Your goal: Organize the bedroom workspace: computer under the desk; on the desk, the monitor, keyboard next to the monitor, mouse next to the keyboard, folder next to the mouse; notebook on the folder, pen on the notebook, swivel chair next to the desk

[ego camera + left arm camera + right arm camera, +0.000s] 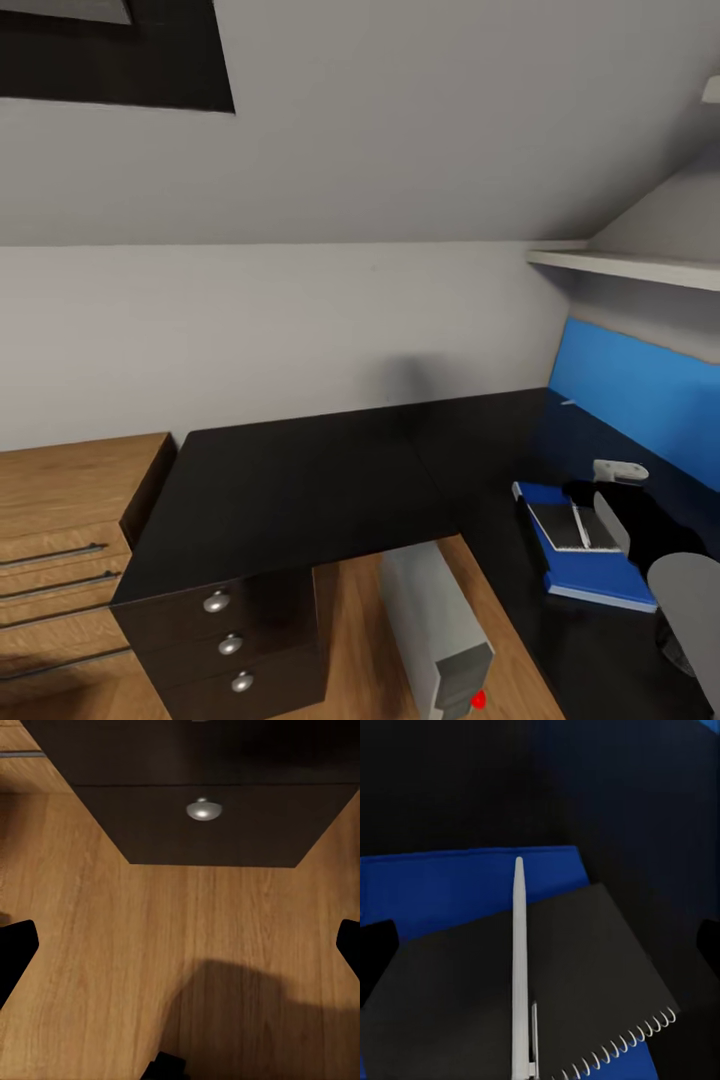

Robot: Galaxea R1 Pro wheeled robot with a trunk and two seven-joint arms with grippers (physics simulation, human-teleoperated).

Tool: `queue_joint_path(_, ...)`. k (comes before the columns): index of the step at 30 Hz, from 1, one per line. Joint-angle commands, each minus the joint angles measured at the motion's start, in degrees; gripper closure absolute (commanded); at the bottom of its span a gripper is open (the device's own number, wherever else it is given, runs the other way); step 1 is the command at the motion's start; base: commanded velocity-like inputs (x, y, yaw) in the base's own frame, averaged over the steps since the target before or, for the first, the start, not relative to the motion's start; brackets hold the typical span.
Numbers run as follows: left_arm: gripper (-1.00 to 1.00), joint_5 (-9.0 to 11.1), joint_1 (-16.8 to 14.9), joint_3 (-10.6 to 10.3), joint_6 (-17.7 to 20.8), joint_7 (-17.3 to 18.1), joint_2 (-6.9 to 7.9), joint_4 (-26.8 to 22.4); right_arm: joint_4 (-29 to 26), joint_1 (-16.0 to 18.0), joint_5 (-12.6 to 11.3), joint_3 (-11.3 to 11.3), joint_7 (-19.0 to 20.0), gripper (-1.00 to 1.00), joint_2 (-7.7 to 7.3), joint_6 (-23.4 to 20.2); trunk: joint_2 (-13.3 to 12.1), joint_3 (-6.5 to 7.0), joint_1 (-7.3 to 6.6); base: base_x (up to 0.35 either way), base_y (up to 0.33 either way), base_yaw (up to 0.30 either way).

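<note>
The black-topped desk runs into the corner, with its blue back panel at the right. On its right wing lies the blue folder, the grey notebook stacked on it and the pen on the notebook. My right arm reaches over this stack. From the right wrist, the pen lies along the spiral-bound notebook on the folder, and my right gripper hangs open above them. The computer stands on the floor under the desk. Monitor, keyboard, mouse and swivel chair are out of view.
Black drawers with round knobs sit under the desk's left end; my open left gripper hangs over the plank floor before a drawer knob. A wooden low cabinet stands left, a shelf upper right.
</note>
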State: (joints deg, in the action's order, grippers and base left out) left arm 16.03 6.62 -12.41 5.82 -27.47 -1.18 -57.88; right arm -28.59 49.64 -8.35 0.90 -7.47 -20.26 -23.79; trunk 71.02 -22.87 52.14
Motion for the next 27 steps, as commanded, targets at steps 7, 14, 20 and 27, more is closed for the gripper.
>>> queue_joint_path(7, -1.0, 0.31, -0.01, -0.08, 0.25, -0.39, 0.03, -0.13, -3.07, -0.11, -0.98, -0.03, -0.28, -1.0, 0.34, -0.54, -2.78, 1.21, -1.54, -0.13, 0.0, 0.0)
queue_joint_path(14, -1.0, 0.31, -0.01, -0.07, 0.51, -0.18, 0.03, 1.56, -10.21, -1.09, -1.12, 0.05, -0.14, -1.0, 3.1, -0.59, -5.59, 2.46, -3.08, -0.292, 0.0, 0.0)
queue_joint_path(20, -1.0, 0.31, -0.12, -0.07, 0.71, -0.05, 0.08, 3.84, -17.82, -5.66, -1.06, 0.0, -0.15, -1.0, 9.75, -0.55, -8.0, 3.54, -4.39, -0.164, 0.0, 0.0)
queue_joint_path(27, -1.0, 0.31, -1.62, 0.01, 0.72, -0.04, 0.12, 9.13, -22.88, -8.99, -1.1, -0.02, -0.19, -1.0, 15.58, -0.56, -10.81, 4.8, -5.93, -0.019, 0.0, 0.0)
